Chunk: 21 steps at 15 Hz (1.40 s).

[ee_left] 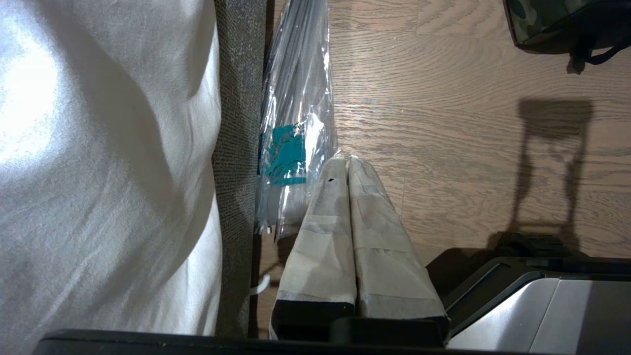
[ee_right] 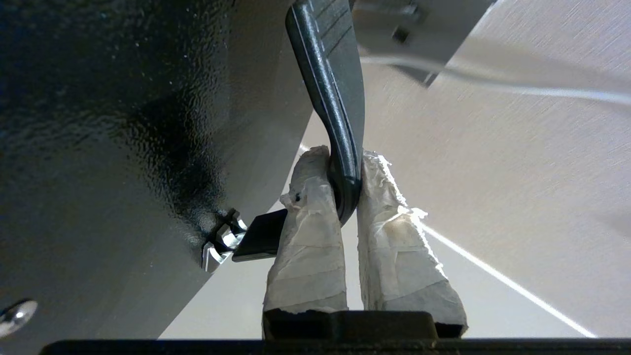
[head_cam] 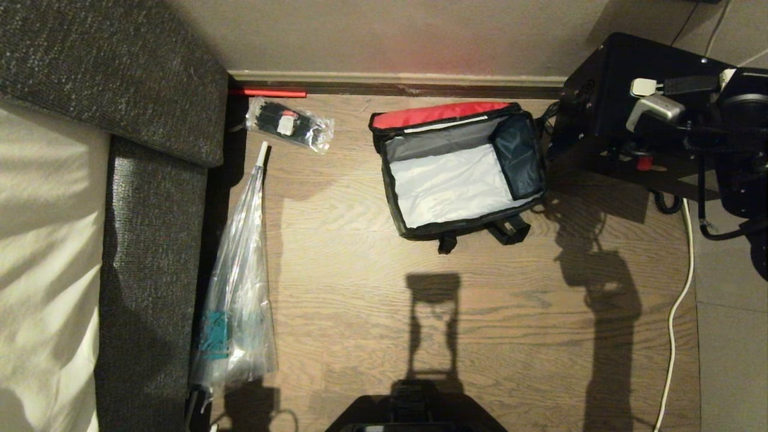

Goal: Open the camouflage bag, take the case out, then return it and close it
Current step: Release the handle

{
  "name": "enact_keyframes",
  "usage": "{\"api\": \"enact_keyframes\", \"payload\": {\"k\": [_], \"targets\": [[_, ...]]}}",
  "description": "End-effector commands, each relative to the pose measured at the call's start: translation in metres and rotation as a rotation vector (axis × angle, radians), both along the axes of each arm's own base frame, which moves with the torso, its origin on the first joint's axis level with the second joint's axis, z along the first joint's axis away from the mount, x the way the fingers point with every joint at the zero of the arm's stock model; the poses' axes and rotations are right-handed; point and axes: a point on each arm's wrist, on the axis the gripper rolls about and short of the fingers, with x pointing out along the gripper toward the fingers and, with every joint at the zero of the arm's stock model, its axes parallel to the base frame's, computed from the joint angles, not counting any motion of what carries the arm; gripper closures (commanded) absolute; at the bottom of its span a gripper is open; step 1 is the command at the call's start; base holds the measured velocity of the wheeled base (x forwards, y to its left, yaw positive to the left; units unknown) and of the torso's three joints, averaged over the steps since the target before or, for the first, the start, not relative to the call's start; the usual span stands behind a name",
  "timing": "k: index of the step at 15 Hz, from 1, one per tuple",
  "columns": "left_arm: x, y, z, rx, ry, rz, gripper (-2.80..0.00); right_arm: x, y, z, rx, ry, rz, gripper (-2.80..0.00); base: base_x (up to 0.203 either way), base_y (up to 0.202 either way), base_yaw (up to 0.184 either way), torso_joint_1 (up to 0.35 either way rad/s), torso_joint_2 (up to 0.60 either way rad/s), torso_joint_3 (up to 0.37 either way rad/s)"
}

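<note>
The floor [head_cam: 372,312] is wood with wavy grain lines. The camouflage bag [head_cam: 459,171] is soft cloth with smooth red and grey lining. The case [ee_right: 123,123] is black, bumpy and shiny, with a metal clip [ee_right: 222,241]. The long sleeve [head_cam: 240,288] is clear, crinkly plastic. The sofa [head_cam: 150,198] is rough grey cloth.

1. The wooden floor [head_cam: 420,300] at 6 o'clock of the camouflage bag [head_cam: 459,174] is bare, giving open approach.
2. The bag's mouth gapes upward, its interior unblocked.
3. At 3 o'clock, the black case [head_cam: 612,102] hangs just beside the bag, crowding that side.
4. At 12 o'clock, the wall [head_cam: 390,36] closes off access.
5. At 9 o'clock, open floor, then the plastic sleeve [head_cam: 240,288] and sofa [head_cam: 156,240].
</note>
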Motion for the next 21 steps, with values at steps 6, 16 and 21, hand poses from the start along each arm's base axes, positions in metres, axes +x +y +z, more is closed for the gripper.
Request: {"api": "enact_keyframes", "payload": {"k": [6, 16, 21], "targets": [[0.0, 0.0, 0.0, 0.0, 0.0, 0.0, 0.0, 0.013, -0.017, -0.012, 0.011, 0.037, -0.056, 0.0, 0.0, 0.0, 0.0, 0.0, 0.0, 0.0], [0.0, 0.0, 0.0, 0.0, 0.0, 0.0, 0.0, 0.044, -0.014, -0.044, 0.029, 0.114, -0.031, 0.0, 0.0, 0.0, 0.0, 0.0, 0.0, 0.0], [0.0, 0.0, 0.0, 0.0, 0.0, 0.0, 0.0, 0.046, 0.006, -0.045, 0.038, 0.116, 0.036, 0.0, 0.0, 0.0, 0.0, 0.0, 0.0, 0.0]]}}
